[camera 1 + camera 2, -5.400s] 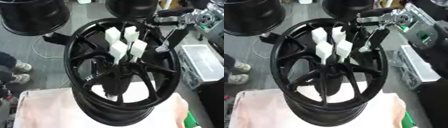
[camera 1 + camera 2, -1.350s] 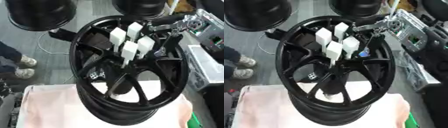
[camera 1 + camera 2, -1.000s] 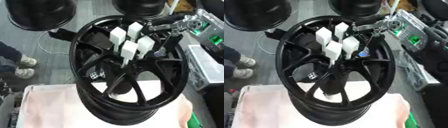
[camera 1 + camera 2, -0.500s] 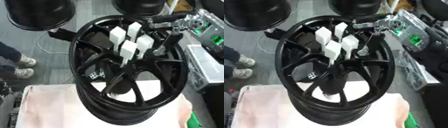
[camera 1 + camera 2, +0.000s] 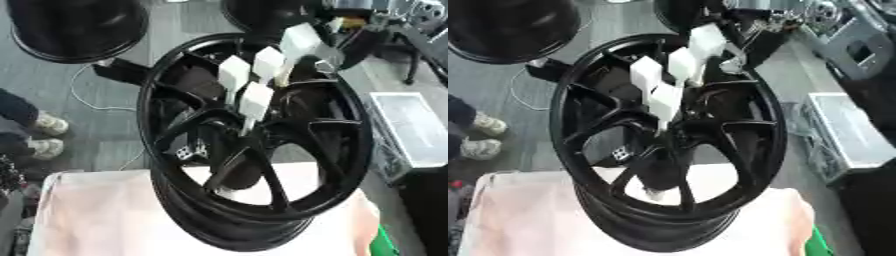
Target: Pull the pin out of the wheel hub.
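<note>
A big black wheel stands tilted on a table with a pale pink cloth. White pins with blocky tops stick out of its middle. Three of them sit close together near the hub.

A fourth pin is higher up, by the top rim. The robot's right hand comes in from the top right and is right next to it. The hand looks like it is pinching this pin, but it is blurry, so I cannot tell for sure. The left hand is not in the pictures.

To do this step well, the hand should pull the pin straight along its own line, up and away from the hub. It should not bump the other three pins or the spokes. Slow and steady looks best, since the wheel leans.
</note>
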`<state>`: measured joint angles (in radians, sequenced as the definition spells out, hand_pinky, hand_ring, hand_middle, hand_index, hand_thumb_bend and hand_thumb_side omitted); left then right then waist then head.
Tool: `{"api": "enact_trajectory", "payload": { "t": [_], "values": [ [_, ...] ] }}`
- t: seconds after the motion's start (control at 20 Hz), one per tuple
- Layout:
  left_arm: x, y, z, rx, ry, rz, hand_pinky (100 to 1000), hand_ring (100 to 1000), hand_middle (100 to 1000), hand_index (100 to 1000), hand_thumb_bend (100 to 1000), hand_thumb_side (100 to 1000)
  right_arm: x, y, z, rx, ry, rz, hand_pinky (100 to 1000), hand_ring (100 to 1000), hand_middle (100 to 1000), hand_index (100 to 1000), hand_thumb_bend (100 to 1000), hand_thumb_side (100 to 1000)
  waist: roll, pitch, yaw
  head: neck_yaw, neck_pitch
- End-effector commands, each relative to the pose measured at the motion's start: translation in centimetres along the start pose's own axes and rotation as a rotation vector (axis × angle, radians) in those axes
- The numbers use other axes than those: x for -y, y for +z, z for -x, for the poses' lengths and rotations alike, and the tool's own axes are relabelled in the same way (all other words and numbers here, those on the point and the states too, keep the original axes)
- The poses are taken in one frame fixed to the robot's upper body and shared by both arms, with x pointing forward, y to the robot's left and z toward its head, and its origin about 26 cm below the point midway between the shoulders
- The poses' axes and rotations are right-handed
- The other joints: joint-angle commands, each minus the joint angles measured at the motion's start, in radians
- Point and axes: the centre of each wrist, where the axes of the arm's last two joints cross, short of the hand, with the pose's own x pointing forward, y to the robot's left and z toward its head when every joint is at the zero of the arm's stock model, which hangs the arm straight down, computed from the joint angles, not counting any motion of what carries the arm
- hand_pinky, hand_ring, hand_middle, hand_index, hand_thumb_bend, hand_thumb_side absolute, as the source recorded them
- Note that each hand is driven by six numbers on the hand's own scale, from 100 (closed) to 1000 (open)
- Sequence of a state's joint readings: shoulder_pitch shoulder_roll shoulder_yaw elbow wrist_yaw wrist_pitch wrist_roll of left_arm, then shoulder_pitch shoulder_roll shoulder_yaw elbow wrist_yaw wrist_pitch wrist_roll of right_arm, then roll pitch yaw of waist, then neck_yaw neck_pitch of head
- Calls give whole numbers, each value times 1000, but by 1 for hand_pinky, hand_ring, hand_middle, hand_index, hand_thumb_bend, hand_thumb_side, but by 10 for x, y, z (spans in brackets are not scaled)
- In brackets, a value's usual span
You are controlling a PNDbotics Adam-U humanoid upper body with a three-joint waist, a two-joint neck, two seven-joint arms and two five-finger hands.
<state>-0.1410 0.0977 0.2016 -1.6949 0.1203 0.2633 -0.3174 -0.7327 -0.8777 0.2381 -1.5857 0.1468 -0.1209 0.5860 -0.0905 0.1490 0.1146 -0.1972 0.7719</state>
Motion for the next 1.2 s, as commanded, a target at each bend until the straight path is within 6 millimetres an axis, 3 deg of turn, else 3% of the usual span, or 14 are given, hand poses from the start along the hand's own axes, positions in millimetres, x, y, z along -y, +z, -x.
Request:
{"api": "enact_trajectory", "payload": {
  "t": [0.05, 0.45, 0.8, 0.85, 0.9, 1.2],
  "values": [
    [-6, 1, -8, 11, -31, -11, 538, 620, 623, 686, 289, 986, 29, 18, -2, -21, 31, 95, 305, 303, 500, 584, 156, 100, 1, -21, -6, 5, -2],
    [-10, 4, -6, 2, -32, -29, 538, 620, 623, 686, 290, 985, 58, 54, 9, -101, 36, 295, 309, 305, 504, 587, 180, 119, -2, -31, -27, 13, -2],
    [-14, 8, -4, -3, -28, -62, 538, 620, 623, 686, 289, 986, 73, 118, 53, -349, -30, 504, 335, 334, 533, 621, 274, 170, 3, -36, -65, 38, -2],
    [-15, 9, -3, -3, -26, -69, 538, 620, 623, 686, 289, 986, 71, 128, 60, -401, -45, 528, 338, 339, 552, 634, 100, 100, 6, -36, -73, 44, -2],
    [-16, 10, -3, -3, -24, -79, 538, 620, 623, 686, 289, 986, 68, 138, 68, -455, -60, 549, 340, 342, 549, 639, 314, 171, 9, -36, -84, 50, -2],
    [-23, 14, -3, 6, -15, -129, 538, 620, 624, 686, 287, 986, 20, 189, 118, -771, -213, 661, 332, 356, 582, 678, 403, 100, 23, -30, -138, 75, -2]
  ]
}}
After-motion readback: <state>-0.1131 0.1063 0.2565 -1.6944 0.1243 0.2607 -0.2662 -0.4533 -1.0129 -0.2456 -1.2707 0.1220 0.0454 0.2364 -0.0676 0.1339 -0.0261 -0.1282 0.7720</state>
